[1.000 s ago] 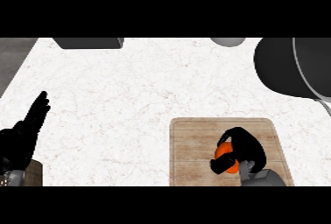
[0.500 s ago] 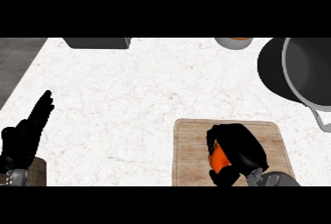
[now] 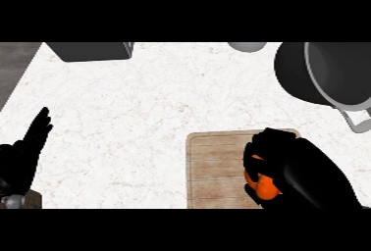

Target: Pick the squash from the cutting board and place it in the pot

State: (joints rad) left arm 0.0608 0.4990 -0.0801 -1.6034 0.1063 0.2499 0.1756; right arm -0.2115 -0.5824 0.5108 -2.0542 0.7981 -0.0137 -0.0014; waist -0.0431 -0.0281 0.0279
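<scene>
An orange squash (image 3: 261,183) is held up above the wooden cutting board (image 3: 214,169) at the lower middle of the head view. My right hand (image 3: 297,164) covers most of it, fingers and thumb curled round it, so only an orange strip shows. The dark grey pot (image 3: 330,71) stands at the upper right, its handle (image 3: 357,120) pointing toward me. My left hand (image 3: 25,154) rests open at the left edge, fingers up.
A dark grey box (image 3: 92,50) sits at the counter's far left. A small grey round object (image 3: 248,46) shows at the top edge, left of the pot. White marbled counter (image 3: 145,108) spreads between board and pot.
My right hand has closed further over the squash. The view has shifted, so the board and pot sit higher and further left in the picture. The left hand keeps its pose.
</scene>
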